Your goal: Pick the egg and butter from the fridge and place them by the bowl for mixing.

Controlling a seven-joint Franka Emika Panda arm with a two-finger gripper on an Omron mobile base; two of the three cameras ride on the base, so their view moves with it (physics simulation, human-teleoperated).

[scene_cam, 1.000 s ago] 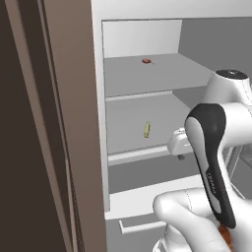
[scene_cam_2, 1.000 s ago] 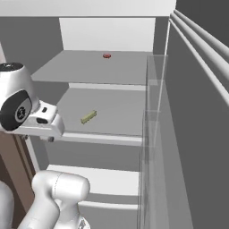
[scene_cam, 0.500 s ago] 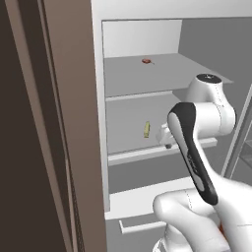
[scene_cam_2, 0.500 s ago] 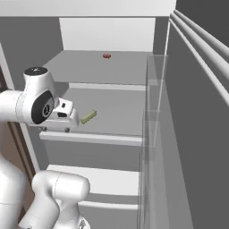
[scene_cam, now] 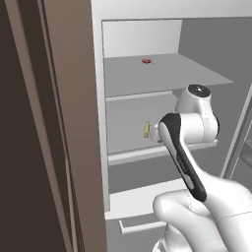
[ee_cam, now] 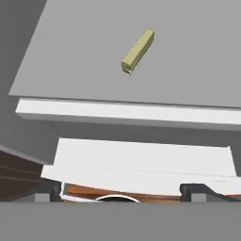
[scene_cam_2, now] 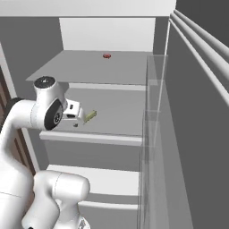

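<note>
My two-finger gripper [scene_cam_2: 79, 117] hangs with jaws spread wide, holding nothing — just beside the thin pale-yellow butter stick [ee_cam: 138, 51] on the fridge's grey middle shelf [ee_cam: 197, 70].

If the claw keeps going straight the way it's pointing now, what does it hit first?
Probably the middle fridge shelf's front edge: in the hand view the butter lies well above centre, off the claw's line. The open claw sits just short of it. Depth is unclear, so it might touch the white ledge below the shelf first.
</note>
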